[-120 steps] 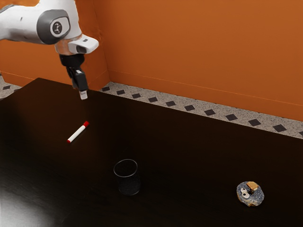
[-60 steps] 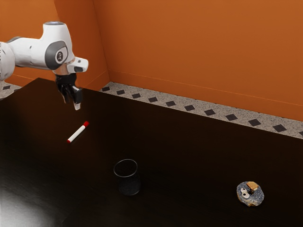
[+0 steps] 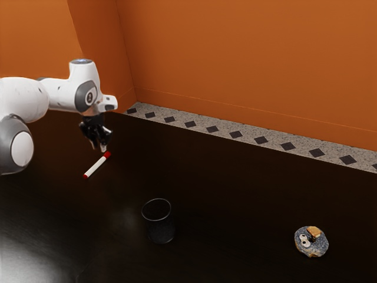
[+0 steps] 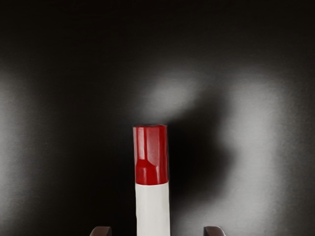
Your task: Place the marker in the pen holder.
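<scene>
Right now, the white arm (image 3: 62, 94) comes in from the left side of the exterior view, bending so that the black tool (image 3: 99, 149) points down in the upper left of the frame. The tool is spread wide, its two fingertips (image 4: 214, 231) well apart, with the body of the marker (image 3: 97, 164) running between them in the wrist view, clear of both. I can't tell how much height remains between those tips and the desk (image 3: 218, 188). The marker (white barrel, glossy red cap, a bit of red at its other end too) lies on the desk in the left part of the exterior view, slanting, its capped end toward the upper right and close by the tool. Lower down, a little left of the frame's centre, the pen holder (image 3: 160, 227) stands upright, a dark, see-through cup with a round rim, apart from the marker. Over in the lower right sits a round, blue-topped doughnut (image 3: 311, 242) with two white eyes and a tan piece on top. Behind the desk runs a speckled floor (image 3: 224, 129) with dark diamonds, below an orange wall (image 3: 247, 59).
</scene>
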Controlling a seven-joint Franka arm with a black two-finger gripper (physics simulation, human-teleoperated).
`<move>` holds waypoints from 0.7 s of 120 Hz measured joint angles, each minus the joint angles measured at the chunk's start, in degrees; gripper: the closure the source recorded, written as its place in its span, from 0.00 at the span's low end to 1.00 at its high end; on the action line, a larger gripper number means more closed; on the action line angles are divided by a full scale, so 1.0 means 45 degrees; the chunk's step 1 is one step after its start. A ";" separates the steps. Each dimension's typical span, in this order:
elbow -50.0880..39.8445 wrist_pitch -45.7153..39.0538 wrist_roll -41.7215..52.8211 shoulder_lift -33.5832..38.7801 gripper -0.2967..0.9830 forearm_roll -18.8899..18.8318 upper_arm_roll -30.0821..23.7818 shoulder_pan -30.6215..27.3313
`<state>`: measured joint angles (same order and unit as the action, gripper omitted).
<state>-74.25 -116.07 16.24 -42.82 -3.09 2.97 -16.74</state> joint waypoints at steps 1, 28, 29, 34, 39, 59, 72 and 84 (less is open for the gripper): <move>0.0013 -0.0020 -0.0029 -0.0043 0.63 0.0001 -0.0003 -0.0018; 0.0559 -0.0465 -0.0672 -0.0990 0.63 0.0018 -0.0030 -0.0140; 0.0570 -0.0476 -0.0691 -0.1016 0.63 0.0018 -0.0031 -0.0141; 0.0604 -0.0527 -0.0784 -0.1114 0.63 0.0019 -0.0033 -0.0140; 0.0621 -0.0571 -0.0871 -0.1192 0.63 0.0026 -0.0042 -0.0134; 0.0634 -0.0725 -0.1162 -0.1393 0.63 0.0066 -0.0055 -0.0128; 0.0634 -0.0783 -0.1313 -0.1445 0.66 0.0074 -0.0055 -0.0128; 0.0635 -0.0818 -0.1445 -0.1450 0.74 0.0055 -0.0058 -0.0131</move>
<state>-71.39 -119.75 9.74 -49.34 -2.84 2.71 -17.33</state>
